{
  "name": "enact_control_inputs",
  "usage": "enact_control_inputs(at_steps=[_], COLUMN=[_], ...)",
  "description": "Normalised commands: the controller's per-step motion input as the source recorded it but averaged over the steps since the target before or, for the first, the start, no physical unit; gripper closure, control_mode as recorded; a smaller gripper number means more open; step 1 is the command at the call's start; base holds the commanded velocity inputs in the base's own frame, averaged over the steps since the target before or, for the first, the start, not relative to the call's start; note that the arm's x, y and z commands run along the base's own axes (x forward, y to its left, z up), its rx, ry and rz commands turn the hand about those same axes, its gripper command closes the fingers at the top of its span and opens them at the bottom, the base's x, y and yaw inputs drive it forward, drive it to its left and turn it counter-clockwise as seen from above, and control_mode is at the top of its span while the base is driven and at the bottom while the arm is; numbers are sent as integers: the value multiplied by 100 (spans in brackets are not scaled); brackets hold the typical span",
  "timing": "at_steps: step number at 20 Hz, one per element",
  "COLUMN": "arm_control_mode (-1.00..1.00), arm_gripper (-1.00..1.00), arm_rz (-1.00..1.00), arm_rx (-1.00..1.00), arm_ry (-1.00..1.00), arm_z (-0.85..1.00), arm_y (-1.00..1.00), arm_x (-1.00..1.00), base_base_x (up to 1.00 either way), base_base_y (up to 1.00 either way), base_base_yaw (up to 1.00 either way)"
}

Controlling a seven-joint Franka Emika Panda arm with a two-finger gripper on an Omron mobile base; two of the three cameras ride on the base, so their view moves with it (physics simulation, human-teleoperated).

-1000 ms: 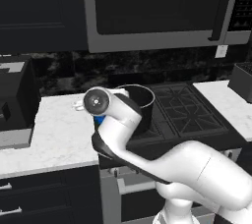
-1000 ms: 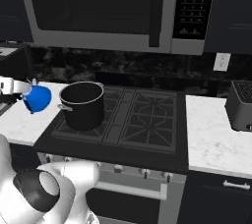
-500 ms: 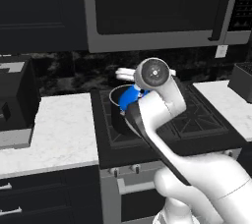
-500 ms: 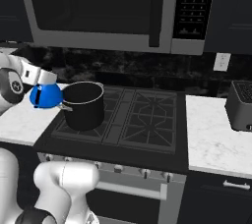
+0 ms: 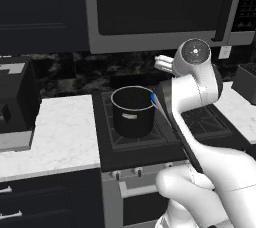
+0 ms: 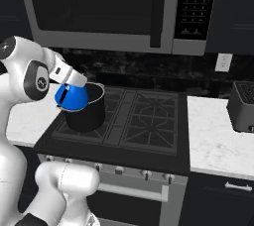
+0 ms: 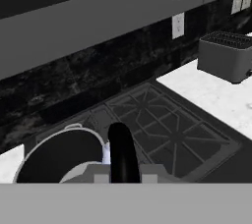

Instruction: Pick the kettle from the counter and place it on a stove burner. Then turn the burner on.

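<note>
The small bright-blue kettle [image 6: 71, 97] hangs in the air over the left part of the black cooktop, close to the rim of the large black pot [image 6: 87, 111]. My gripper [image 6: 76, 83] is shut on its thin black handle [image 7: 122, 152], which rises between the fingertips in the hand view. In the left base view my own arm hides the kettle [image 5: 154, 101] except for a blue sliver right of the pot [image 5: 132, 111]. The stove burner grates [image 6: 149, 116] to the right of the pot are bare. The white counter [image 5: 55, 137] lies left of the stove.
A dark toaster [image 6: 243, 106] stands on the white slab right of the stove. A microwave [image 6: 109, 7] hangs above the cooktop. Small silver knobs [image 6: 119, 169] line the stove's front. A dark appliance [image 5: 15, 107] sits at the counter's left end.
The arm has swung to the right, carrying the kettle from above the counter to over the cooktop beside the pot. The grip has stayed shut.
</note>
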Motion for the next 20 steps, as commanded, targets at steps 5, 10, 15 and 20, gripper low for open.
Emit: enact_control_inputs(at_steps=[5, 10, 15, 20], arm_control_mode=[-100, -100, -100, -100], arm_gripper=[100, 100, 100, 100], arm_rz=[-8, -4, -1, 0], arm_rx=[2, 0, 0, -17], arm_ry=[3, 2, 3, -1], arm_z=[0, 0, -5, -73], arm_y=[-100, -100, -100, -45], arm_x=[5, 20, 34, 35], base_base_x=[0, 0, 0, 0], base_base_y=[0, 0, 0, 0], base_base_yaw=[0, 0, 0, 0])
